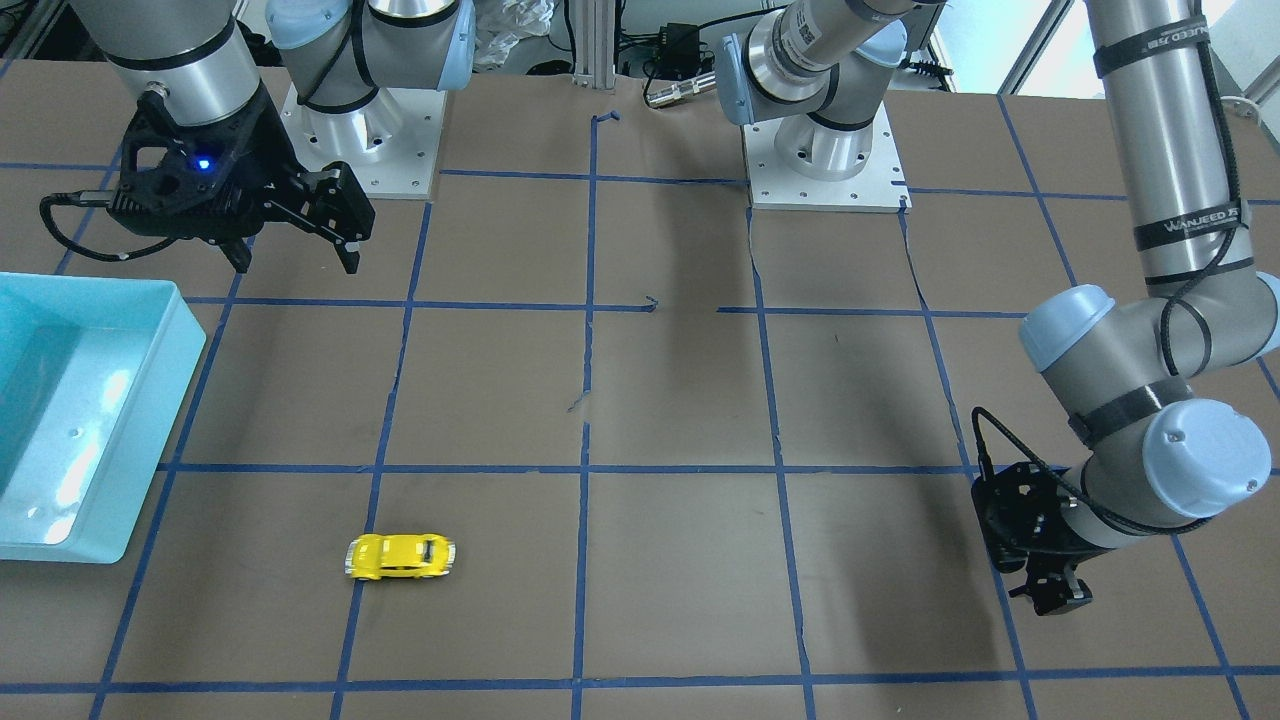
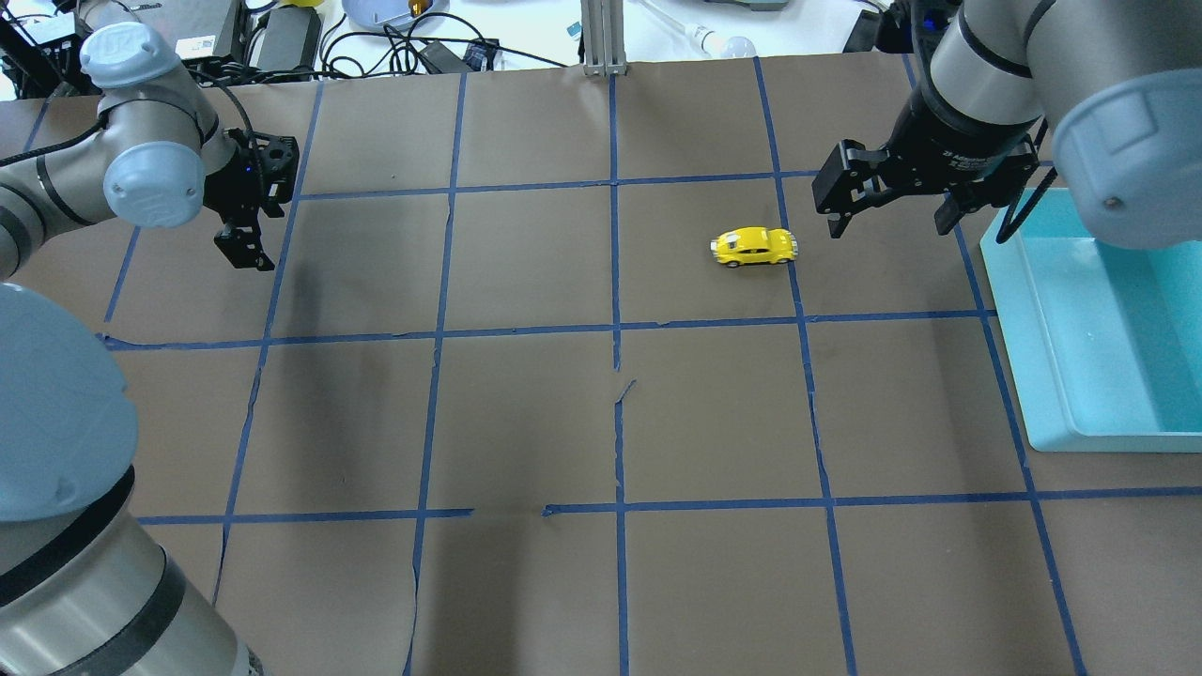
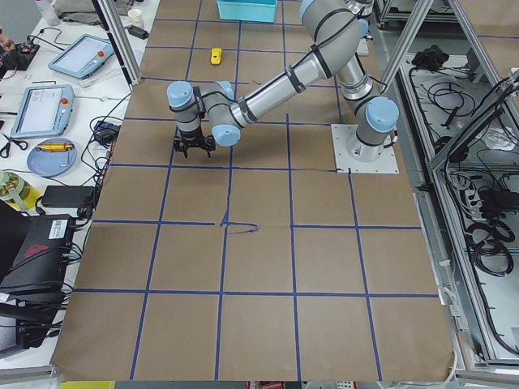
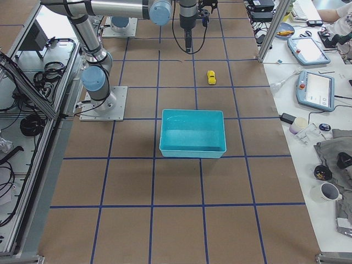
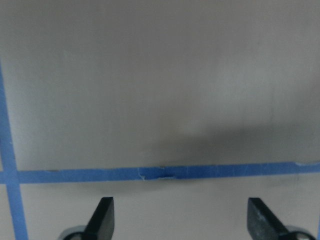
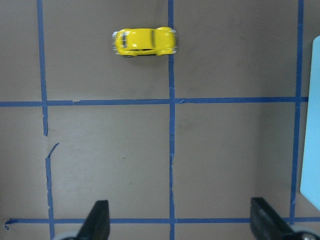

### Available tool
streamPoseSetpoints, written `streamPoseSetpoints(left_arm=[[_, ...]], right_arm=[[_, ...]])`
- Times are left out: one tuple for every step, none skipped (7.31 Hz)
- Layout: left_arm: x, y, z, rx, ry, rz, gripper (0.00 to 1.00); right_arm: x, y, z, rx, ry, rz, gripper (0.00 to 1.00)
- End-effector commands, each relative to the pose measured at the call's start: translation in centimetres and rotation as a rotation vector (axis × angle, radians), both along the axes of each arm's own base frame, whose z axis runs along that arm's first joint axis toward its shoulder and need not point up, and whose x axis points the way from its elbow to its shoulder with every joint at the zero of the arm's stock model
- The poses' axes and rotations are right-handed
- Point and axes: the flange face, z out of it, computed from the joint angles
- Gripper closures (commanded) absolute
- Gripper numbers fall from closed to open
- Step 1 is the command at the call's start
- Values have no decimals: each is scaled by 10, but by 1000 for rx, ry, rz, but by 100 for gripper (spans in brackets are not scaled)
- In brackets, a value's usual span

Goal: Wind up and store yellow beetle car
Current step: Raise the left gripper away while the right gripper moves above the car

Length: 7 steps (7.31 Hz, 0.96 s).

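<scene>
Brown table gridded with blue tape; white workbench alongside.

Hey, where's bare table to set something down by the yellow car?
The squares between the left gripper and the yellow beetle car are bare paper, as is the whole row nearest the robot. Crowded on the right: car, right gripper and teal bin.

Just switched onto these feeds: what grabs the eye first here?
The yellow beetle car sits alone beside a blue tape line, on the robot's right half of the table. The right tool hangs open above the table near it, with the teal bin farther to the right. The left tool, also open, is far off left.
</scene>
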Motion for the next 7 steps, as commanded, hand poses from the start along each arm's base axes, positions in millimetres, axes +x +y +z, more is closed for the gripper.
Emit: streamPoseSetpoints(left_arm=[[-58,17,66,-65,2,299,6],[-81,25,96,-120,55,552,5],[-102,34,126,-148,124,743,3],[-108,47,152,-157,144,903,3],[-112,65,176,-132,151,1015,3],[-119,87,209,-106,186,1164,2],[-124,113,243,-113,203,1218,0]], right_arm=[[-1,-1,1,-8,0,-2,0],[-2,-1,0,-5,1,3,0],[-1,-1,0,-4,1,5,0],[-2,-2,0,-5,1,3,0],[-4,-3,0,-7,0,9,0],[-5,-4,0,-13,1,68,0],[-9,-14,-12,-3,6,154,0]])
